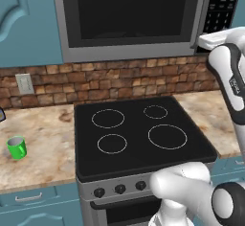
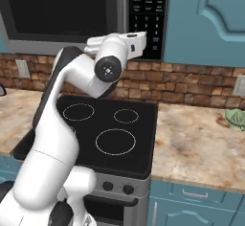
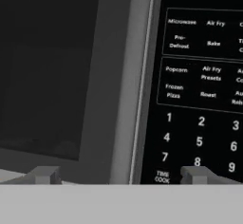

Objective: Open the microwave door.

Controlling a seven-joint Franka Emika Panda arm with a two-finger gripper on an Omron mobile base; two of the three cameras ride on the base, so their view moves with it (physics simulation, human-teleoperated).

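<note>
- The gripper (image 3: 121, 174) faces the front of the microwave, its two small grey fingertips (image 3: 43, 174) spread wide apart and holding nothing; one tip sits low over the door frame, the other low over the keypad.
- Between the tips runs the grey right edge of the microwave door (image 3: 71, 76), a smooth matte frame around a wide dark glass window (the glass is flat and nearly black).
- Just beside the door edge lies the black keypad panel (image 3: 204, 90), glossy, with white lettering such as Popcorn and Frozen Pizza and a grid of white digits.
- In the left base view the door (image 1: 129, 16) fills the upper middle, closed flush in its grey frame, mounted above the stove between teal cabinets.
- The arm is reared up high: in the right base view the white hand (image 2: 122, 45) lies roughly level, reaching towards the keypad panel (image 2: 147, 16), with a round dark-capped joint below it and the thick white links bending down to the base.
- Below sits a flat black cooktop (image 1: 139, 134) with four thin white rings and black knobs on its front.
- Behind it runs a rough brown brick backsplash (image 1: 119, 81), flanked by a mottled beige stone counter (image 1: 43, 143).
- A small green mug (image 1: 17, 147) stands upright on the left counter, well apart from the stove.
</note>
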